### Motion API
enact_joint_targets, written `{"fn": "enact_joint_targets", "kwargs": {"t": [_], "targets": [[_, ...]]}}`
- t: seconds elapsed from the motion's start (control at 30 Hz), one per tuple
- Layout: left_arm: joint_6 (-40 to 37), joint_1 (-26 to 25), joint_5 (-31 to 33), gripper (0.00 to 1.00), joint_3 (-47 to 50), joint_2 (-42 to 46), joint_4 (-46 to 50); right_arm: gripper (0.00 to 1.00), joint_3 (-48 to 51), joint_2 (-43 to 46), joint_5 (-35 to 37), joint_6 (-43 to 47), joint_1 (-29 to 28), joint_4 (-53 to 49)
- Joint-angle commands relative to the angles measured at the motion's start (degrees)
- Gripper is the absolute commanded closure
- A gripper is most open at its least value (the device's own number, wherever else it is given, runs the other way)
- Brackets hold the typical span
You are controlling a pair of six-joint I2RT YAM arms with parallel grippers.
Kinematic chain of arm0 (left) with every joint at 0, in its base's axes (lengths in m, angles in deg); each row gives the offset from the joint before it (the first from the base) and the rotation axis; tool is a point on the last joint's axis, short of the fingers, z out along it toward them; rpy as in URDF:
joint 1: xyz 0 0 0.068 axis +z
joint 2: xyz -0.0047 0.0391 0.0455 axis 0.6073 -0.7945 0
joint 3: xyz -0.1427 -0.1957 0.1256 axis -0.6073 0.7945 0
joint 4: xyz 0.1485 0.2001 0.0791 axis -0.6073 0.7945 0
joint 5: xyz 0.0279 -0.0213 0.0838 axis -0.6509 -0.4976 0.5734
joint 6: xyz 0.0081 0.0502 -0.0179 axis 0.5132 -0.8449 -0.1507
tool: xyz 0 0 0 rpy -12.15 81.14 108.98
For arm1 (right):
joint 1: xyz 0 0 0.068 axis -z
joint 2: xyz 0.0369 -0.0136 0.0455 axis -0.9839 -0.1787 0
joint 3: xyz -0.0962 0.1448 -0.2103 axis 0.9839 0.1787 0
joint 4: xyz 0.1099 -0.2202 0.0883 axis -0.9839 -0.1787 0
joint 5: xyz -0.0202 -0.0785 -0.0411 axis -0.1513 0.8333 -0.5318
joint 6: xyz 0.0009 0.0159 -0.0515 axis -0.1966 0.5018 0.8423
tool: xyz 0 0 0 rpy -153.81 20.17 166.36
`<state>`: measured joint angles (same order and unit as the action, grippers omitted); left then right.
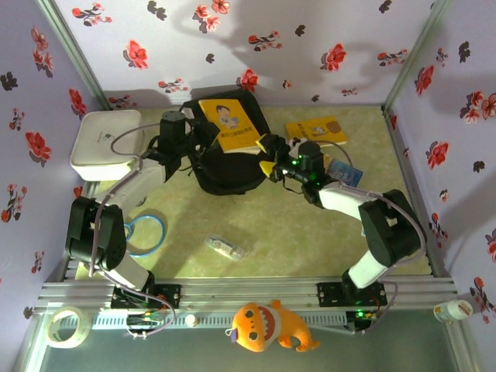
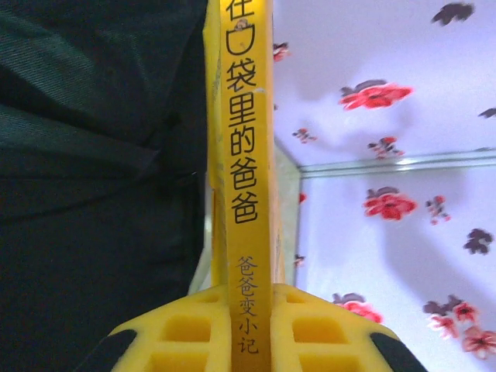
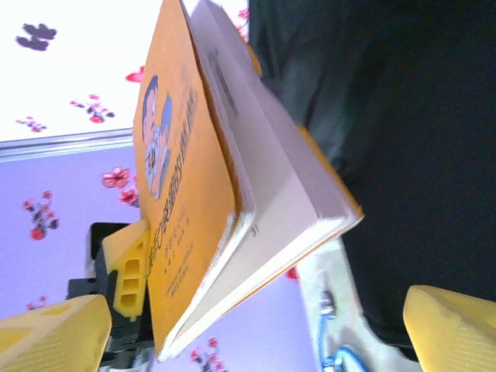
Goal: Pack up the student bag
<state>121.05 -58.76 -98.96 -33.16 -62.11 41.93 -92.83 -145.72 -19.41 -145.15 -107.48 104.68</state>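
"Where's the bag [image 1: 225, 177]?"

"Middle of the table, toward the back wall. It's black and lies between the two arms."

"And the yellow book [image 1: 227, 124]?"

"Over the bag's top, pinched by its spine in the left claw [image 2: 252, 329], fingers narrow and tight on it."

"The right claw [image 1: 270, 155]?"

"Spread wide, one finger on either side of the book's near corner, clear of it as far as I can see."
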Motion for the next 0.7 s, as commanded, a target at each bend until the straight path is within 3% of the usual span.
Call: {"fn": "enact_joint_targets", "kwargs": {"t": [0.0, 0.33, 0.67], "targets": [[5.75, -0.23, -0.06, 1.0, 0.42, 0.02, -11.93, 0.03, -3.39, -3.9, 0.04, -8.21, -1.85, 8.61], [7.91, -1.38, -0.64, 1.0, 0.72, -1.24, -14.41, 0.09, -8.7, -8.98, 1.22, -9.38, -3.87, 12.1], [7.57, -1.42, -1.01, 1.0, 2.5, -0.2, -14.54, 0.5, -9.73, -10.37, 5.15, -9.25, -3.7, 11.2]]}}
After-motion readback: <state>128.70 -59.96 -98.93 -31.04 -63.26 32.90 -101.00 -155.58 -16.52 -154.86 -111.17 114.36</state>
